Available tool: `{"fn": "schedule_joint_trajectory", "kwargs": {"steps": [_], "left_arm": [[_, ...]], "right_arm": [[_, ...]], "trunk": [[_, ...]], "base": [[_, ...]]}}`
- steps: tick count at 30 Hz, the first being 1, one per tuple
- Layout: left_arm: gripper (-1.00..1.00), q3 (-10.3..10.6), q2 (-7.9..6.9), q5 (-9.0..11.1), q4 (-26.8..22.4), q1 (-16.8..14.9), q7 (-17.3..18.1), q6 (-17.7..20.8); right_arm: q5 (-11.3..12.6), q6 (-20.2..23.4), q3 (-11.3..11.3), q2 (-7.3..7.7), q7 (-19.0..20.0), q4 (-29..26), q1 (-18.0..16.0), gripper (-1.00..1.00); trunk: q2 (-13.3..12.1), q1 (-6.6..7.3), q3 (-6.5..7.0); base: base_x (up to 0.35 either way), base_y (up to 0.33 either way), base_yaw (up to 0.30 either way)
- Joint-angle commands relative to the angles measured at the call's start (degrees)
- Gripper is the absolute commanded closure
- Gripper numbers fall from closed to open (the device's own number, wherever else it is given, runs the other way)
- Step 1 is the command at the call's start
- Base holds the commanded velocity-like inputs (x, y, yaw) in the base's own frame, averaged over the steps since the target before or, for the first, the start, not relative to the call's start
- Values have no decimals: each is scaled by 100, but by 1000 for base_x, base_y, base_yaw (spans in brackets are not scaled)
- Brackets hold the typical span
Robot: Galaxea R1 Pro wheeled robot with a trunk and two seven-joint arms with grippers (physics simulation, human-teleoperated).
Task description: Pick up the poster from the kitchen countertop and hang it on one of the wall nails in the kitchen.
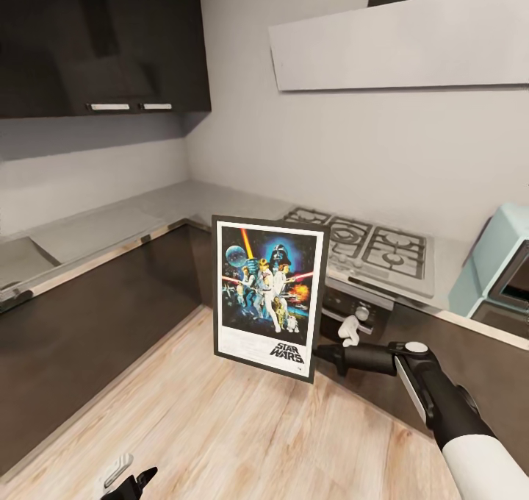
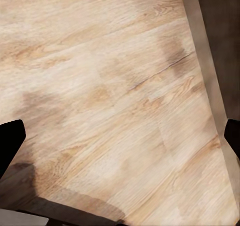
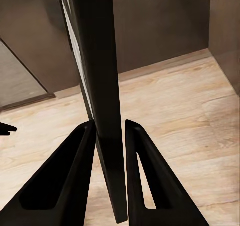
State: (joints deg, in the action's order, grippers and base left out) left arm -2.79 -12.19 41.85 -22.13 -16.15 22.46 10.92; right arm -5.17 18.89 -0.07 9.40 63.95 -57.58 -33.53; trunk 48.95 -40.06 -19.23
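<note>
Black-framed, the poster is held upright above the wood floor, its edge clamped by the right gripper, near the kitchen countertop. The left gripper is spread apart.

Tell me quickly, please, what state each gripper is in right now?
Left gripper: open, fingers wide apart over the wood floor, holding nothing.
Right gripper: closed on the edge of the poster.
</note>
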Motion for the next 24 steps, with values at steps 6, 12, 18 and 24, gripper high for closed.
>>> {"fn": "schedule_joint_trajectory", "kwargs": {"steps": [6,12,18,24], "left_arm": [[-100,-29,1,42,-2,-2,22,59],[-100,-29,4,42,-2,-2,22,59],[-100,-29,3,42,-2,-2,22,59],[-100,-29,1,42,-2,-2,22,59]], "right_arm": [[-10,60,-2,1,35,-8,-4,100],[-10,62,-2,1,34,-8,-4,100],[-10,62,-2,1,32,-8,-4,100],[-12,62,-2,1,31,-8,-4,100]], "trunk": [[-237,131,155],[-478,263,291],[-718,395,404],[-959,527,513]], "base": [[0,0,0],[0,0,0],[0,0,0],[0,0,0]]}}
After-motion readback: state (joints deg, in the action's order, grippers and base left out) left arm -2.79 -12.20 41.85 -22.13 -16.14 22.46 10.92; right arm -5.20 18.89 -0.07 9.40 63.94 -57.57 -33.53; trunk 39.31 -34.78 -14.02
